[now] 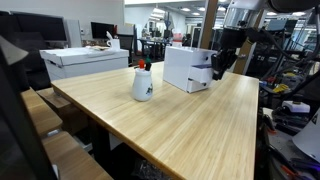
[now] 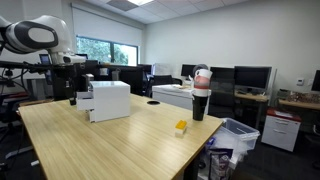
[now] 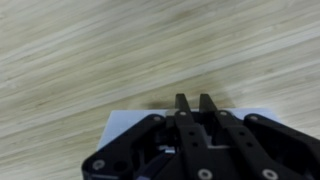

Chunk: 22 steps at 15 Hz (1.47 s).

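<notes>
My gripper (image 1: 221, 66) hangs at the far end of a white box-shaped device (image 1: 187, 69) on the light wooden table (image 1: 200, 125). In both exterior views it is right beside the device (image 2: 108, 100), at the side away from the table's middle (image 2: 75, 96). In the wrist view the two black fingers (image 3: 193, 101) are close together most likely with something thin between them, above the white top edge of the device (image 3: 125, 125). A white jug with a dark print and something red sticking out of it stands near the table's middle, apart from the gripper.
A tall black cup with a white top also shows in an exterior view (image 2: 201, 95), with a small yellow object (image 2: 181, 127) near it by the table edge. A second white box (image 1: 85, 60) sits on a table behind. Desks with monitors (image 2: 250, 78) and chairs surround the table.
</notes>
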Each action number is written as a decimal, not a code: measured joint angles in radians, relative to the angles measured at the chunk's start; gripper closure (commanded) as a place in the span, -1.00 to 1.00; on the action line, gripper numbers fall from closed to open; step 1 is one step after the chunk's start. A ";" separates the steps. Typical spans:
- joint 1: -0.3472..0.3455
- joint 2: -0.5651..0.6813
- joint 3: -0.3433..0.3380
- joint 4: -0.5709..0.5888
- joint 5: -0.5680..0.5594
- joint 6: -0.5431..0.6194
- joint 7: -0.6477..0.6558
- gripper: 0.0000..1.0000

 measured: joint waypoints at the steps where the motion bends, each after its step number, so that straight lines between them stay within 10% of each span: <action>1: 0.002 0.000 0.003 0.000 0.000 0.000 0.000 0.83; 14: 0.003 -0.003 0.005 0.000 0.000 -0.001 0.075 0.84; 15: 0.003 -0.003 0.005 0.000 0.000 -0.001 0.080 0.16; 22: 0.013 -0.010 0.019 0.001 0.000 -0.001 0.107 -0.43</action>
